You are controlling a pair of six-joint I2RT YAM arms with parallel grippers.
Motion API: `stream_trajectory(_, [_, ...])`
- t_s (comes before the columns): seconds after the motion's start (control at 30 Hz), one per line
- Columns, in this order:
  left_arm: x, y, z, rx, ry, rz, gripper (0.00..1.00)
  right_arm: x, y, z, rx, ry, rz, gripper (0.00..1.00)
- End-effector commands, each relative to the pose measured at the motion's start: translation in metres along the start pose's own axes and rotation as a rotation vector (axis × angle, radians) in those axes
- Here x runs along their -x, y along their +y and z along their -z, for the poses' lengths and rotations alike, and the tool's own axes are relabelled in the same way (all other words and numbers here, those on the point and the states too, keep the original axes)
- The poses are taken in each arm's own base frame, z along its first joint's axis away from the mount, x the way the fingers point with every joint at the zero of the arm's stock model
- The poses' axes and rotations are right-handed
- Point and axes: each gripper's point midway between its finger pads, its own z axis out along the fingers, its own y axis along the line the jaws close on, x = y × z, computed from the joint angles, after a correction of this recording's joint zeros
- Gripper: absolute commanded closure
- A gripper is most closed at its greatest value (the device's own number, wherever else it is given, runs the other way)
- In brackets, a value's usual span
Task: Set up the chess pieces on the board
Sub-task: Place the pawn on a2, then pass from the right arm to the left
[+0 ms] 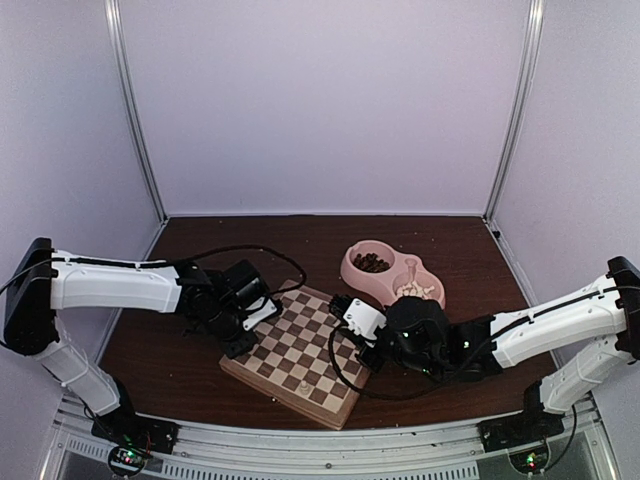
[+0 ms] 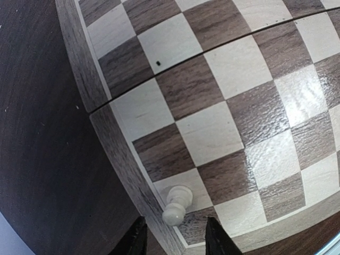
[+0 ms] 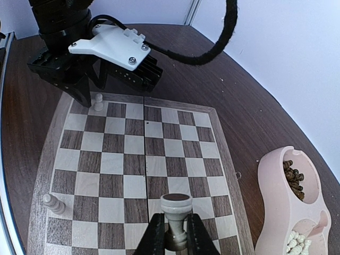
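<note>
Top external view: the board (image 1: 290, 340) lies turned on the diagonal close to the near edge of the surface (image 1: 170, 370), about midway along it. The pink bowl (image 1: 352, 268) sits behind it, toward the right edge. The left tool (image 1: 238, 345) is at the board's left corner and the right tool (image 1: 368, 352) at its right side.

Left wrist view: the left tool's jaws stand apart, with one finger (image 2: 135, 240) on either side of a pale pawn (image 2: 178, 204). The pawn stands on the light square next to the corner square, free of both fingers. Raise this tool straight up. Any sideways sweep risks toppling the pawn.

Right wrist view: the right tool is clamped on a cream piece (image 3: 176, 210), held upside down with its flat base facing up, above the board row nearest this camera. It hangs clear of the wood. Turn it base down, centre it over one square and lower it vertically. Part the jaws only once the base sits flat. Another pale piece (image 3: 53, 203) stands at the board's edge, well apart. The spare chess pieces (image 3: 295, 245) lie in the bowl's nearer compartment and the dark figures (image 3: 293, 175) in the farther one.
</note>
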Motion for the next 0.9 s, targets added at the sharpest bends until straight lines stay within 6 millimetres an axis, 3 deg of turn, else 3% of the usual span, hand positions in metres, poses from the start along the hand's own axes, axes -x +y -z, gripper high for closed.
stream_trajectory(0.0, [0.014,-0.001,0.016,-0.032,-0.080,0.012,0.60,0.003,0.001,-0.001,-0.001,-0.008,-0.007,1.00])
stream_trajectory(0.6, [0.039,-0.005,0.092,-0.079,-0.504,0.014,0.50,0.005,0.009,0.001,0.049,-0.014,0.006,0.99])
stream_trajectory(0.7, [0.042,-0.012,0.106,-0.120,-0.592,-0.008,0.50,0.004,0.010,-0.001,0.050,-0.004,0.006,0.99])
stream_trajectory(0.87, [0.041,-0.007,0.119,-0.097,-0.698,0.005,0.51,0.004,0.012,-0.003,0.059,-0.002,0.007,0.99])
